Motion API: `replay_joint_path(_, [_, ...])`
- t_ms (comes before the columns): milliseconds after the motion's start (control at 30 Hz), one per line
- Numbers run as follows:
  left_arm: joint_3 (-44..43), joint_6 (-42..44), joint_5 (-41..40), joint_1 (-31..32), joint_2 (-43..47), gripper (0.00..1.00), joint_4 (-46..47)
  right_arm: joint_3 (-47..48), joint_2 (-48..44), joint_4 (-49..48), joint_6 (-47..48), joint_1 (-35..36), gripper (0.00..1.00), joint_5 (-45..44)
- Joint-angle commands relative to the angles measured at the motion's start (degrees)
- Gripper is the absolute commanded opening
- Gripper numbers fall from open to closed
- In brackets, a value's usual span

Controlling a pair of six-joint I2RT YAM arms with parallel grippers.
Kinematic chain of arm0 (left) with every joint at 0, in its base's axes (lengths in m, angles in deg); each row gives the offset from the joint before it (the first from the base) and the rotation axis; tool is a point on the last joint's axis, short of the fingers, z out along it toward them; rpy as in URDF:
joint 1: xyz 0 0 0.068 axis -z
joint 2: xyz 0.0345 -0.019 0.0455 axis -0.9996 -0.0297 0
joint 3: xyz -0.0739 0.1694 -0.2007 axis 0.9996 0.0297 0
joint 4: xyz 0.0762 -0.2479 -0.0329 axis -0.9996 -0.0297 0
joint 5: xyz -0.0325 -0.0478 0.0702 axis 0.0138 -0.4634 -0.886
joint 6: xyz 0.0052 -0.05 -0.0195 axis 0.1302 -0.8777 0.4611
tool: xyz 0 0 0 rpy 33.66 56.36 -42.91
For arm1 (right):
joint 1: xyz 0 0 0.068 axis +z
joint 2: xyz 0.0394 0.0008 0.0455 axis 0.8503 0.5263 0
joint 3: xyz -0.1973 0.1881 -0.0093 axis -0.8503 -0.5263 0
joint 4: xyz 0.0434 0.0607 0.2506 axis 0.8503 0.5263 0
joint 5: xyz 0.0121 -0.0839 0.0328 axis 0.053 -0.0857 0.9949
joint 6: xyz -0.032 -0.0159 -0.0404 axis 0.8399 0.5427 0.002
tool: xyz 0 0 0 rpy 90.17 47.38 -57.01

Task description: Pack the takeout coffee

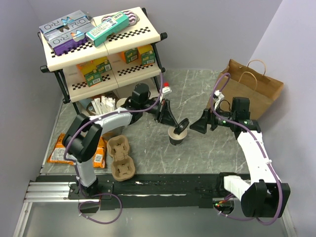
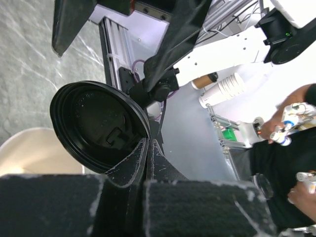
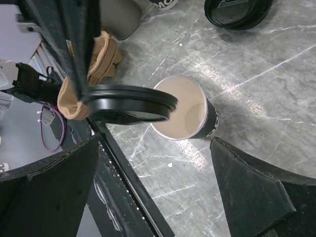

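The takeout coffee cup (image 1: 176,138) stands uncovered on the marble table, cream wall with a dark band, empty inside (image 3: 185,113). Just above its right rim hangs its round black lid (image 1: 182,126), tilted. My left gripper (image 1: 175,123) is shut on the lid's edge. In the left wrist view the lid (image 2: 96,126) is pinched at its rim by the left gripper (image 2: 148,148), with the cup's rim (image 2: 29,148) below it. My right gripper (image 1: 200,126) is open beside the cup on its right, and the right wrist view shows this gripper (image 3: 153,192) wide with nothing in it.
A brown paper bag (image 1: 254,86) lies at the back right. The brown pulp carrier (image 1: 121,158) sits front left, with snack packets (image 1: 59,150) beside it. A cup of white sticks (image 1: 101,104) stands under the shelf (image 1: 98,44). Another black lid (image 3: 237,10) lies on the table.
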Motion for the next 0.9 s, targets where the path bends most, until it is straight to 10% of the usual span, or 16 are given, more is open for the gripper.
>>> replay_joint_path(0, [1.11, -10.26, 2.76, -0.06, -3.01, 0.01, 13.04, 0.87, 1.18, -0.48, 0.86, 0.06, 1.0, 1.24])
replay_joint_path(867, [2.0, -9.06, 0.29, -1.29, -9.17, 0.01, 11.22, 0.35, 6.19, -4.7, 0.76, 1.11, 1.0, -4.3])
